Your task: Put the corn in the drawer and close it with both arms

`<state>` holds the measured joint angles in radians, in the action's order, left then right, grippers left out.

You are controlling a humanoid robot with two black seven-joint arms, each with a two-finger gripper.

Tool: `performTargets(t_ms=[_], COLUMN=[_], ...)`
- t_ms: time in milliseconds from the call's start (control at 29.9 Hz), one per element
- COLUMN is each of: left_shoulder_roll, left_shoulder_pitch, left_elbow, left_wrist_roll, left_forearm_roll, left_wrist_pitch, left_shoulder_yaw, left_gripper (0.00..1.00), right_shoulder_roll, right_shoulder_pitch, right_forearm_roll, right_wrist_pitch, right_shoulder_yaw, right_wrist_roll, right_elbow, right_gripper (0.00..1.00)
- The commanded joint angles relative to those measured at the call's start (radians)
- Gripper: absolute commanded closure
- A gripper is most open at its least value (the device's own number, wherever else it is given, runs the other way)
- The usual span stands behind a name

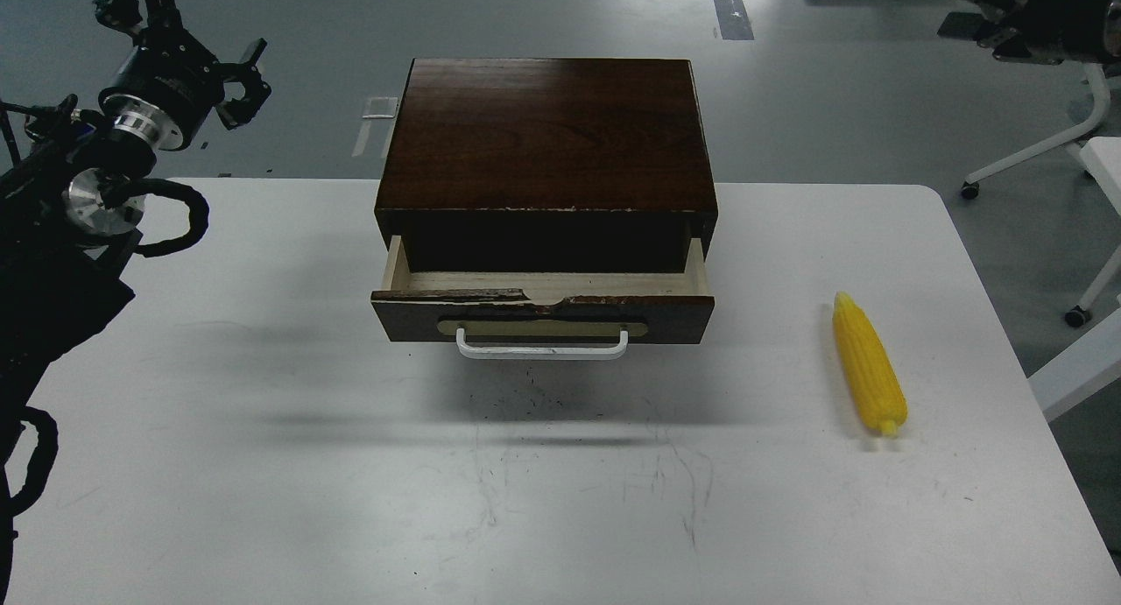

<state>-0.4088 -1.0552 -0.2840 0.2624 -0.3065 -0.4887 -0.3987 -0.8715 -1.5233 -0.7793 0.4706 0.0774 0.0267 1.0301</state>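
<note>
Up at the far left, your left claw (245, 84) hangs empty, fingers apart, above the bench (263, 465). Right of it the drawer (543, 303) stands partly open; further right lies the corn (869, 364), which better suits your right arm. Grasp it mid-cob.

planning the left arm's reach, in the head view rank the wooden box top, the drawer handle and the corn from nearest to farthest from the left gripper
From the left gripper, raised at the far left:
1. Wooden box top, just to its right.
2. Drawer handle, lower, at the table's centre, on the open drawer.
3. Corn, lying far right on the table.
</note>
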Motion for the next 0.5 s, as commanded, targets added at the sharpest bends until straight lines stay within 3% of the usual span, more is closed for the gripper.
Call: performTargets(t_ms=[0, 301, 468], left_shoulder_roll=[-0.024, -0.039, -0.042], left_shoulder_pitch=[0.007, 0.009, 0.014], left_elbow=[0.000, 0.000, 0.000], left_wrist_roll=[0.000, 0.000, 0.000], left_forearm_roll=[0.000, 0.001, 0.003], left_wrist_pitch=[0.000, 0.000, 0.000], left_shoulder_yaw=[0.001, 0.001, 0.001], left_gripper=[0.02, 0.02, 0.02], right_shoulder_roll=[-0.012, -0.037, -0.034], right_shoulder_pitch=[0.017, 0.189, 0.288], right_forearm_roll=[-0.119, -0.216, -0.252], right_wrist_pitch=[-0.001, -0.053, -0.084], right_shoulder_yaw=[0.109, 0.186, 0.183], right_wrist_roll=[-0.002, -0.002, -0.002], right_elbow=[0.068, 0.150, 0.150], right_gripper=[0.00, 0.00, 0.08])
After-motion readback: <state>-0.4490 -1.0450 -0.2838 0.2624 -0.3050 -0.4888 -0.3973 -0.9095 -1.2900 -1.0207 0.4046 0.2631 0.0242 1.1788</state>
